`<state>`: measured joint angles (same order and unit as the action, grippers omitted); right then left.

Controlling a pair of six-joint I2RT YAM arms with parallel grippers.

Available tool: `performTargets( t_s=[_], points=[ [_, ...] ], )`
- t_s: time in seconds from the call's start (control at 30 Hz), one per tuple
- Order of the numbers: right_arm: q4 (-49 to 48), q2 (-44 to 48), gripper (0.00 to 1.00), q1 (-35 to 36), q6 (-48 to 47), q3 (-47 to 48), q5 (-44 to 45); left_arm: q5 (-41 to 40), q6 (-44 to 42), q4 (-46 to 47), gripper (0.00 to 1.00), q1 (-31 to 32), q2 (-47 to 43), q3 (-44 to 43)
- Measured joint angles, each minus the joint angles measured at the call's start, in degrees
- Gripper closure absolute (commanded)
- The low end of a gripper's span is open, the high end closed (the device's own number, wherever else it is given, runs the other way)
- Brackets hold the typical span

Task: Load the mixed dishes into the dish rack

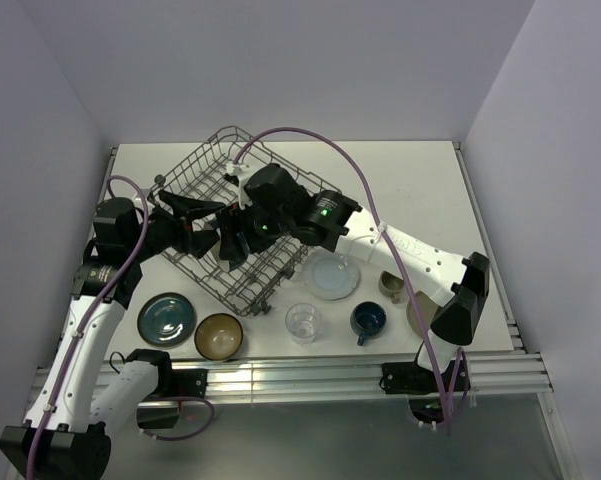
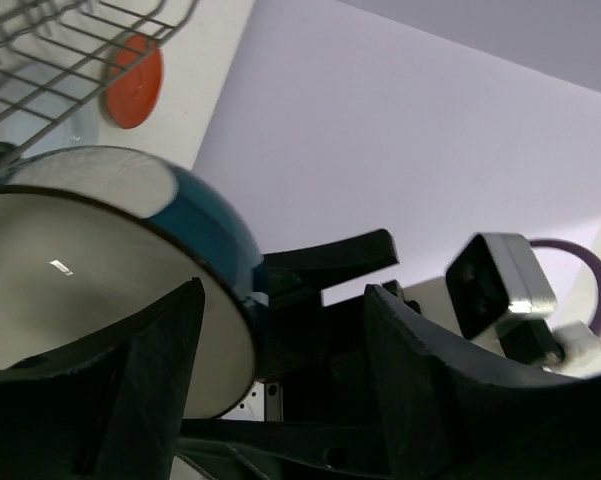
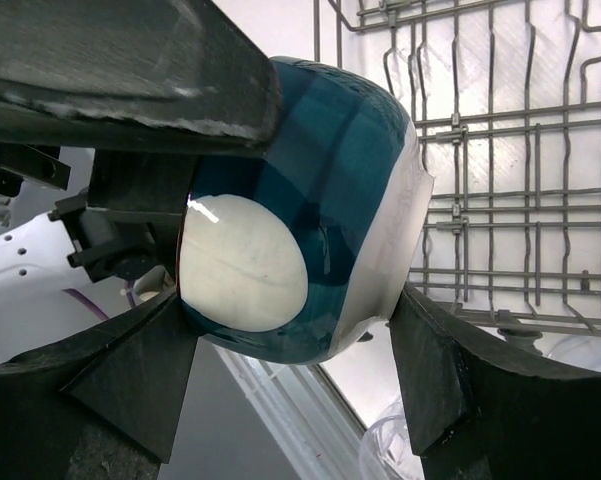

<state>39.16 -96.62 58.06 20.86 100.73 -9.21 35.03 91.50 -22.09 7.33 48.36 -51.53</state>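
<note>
A teal bowl (image 3: 330, 170) with a cream inside and a pale foot hangs above the near corner of the grey wire dish rack (image 1: 205, 170). My right gripper (image 3: 290, 340) is shut on it, one finger against the foot and the other against the rim. In the left wrist view the bowl (image 2: 100, 290) fills the left side. My left gripper (image 2: 280, 340) is open, its jaws astride the bowl's wall with a gap on the outer side. From above, both grippers meet over the rack and hide the bowl.
On the table in front of the rack lie a teal plate (image 1: 166, 318), a gold-brown bowl (image 1: 219, 336), a clear glass (image 1: 303, 322), a blue cup (image 1: 368, 320), a pale plate (image 1: 333, 275) and a beige cup (image 1: 391, 286). A red-orange plate (image 2: 133, 82) shows past the rack wires.
</note>
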Motion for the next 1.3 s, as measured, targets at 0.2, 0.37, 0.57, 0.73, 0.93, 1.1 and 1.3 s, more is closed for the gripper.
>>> performTargets(
  t_s=[0.2,0.37,0.57,0.73,0.93,1.1,1.3],
  points=[
    [0.02,-0.24,1.00,-1.14,-0.85,0.00,1.03,-3.50,-4.57,-11.32,0.10,0.00,2.67,-3.58],
    [0.02,-1.64,1.00,-3.98,-1.92,-0.57,2.75,-8.59,-8.48,-21.33,0.11,0.00,4.33,-6.08],
    [2.47,-8.63,1.00,-8.98,-4.70,0.76,11.76,-14.45,-13.40,-30.80,0.15,0.00,4.57,-10.14],
    [4.48,-15.89,1.00,-12.76,-8.09,2.19,22.62,-16.26,-17.55,-34.03,0.18,0.00,4.79,-11.63],
    [6.16,-19.63,1.00,-15.61,-11.02,3.50,32.79,-16.81,-20.63,-35.87,0.19,0.00,3.85,-10.08],
    [5.42,-22.80,1.00,-15.56,-13.05,7.19,39.39,-15.89,-21.49,-36.26,0.20,0.00,2.45,-6.58],
    [5.07,-27.96,1.00,-15.15,-15.06,8.83,44.11,-14.91,-22.49,-36.48,0.20,0.00,2.38,-5.60]
  ],
)
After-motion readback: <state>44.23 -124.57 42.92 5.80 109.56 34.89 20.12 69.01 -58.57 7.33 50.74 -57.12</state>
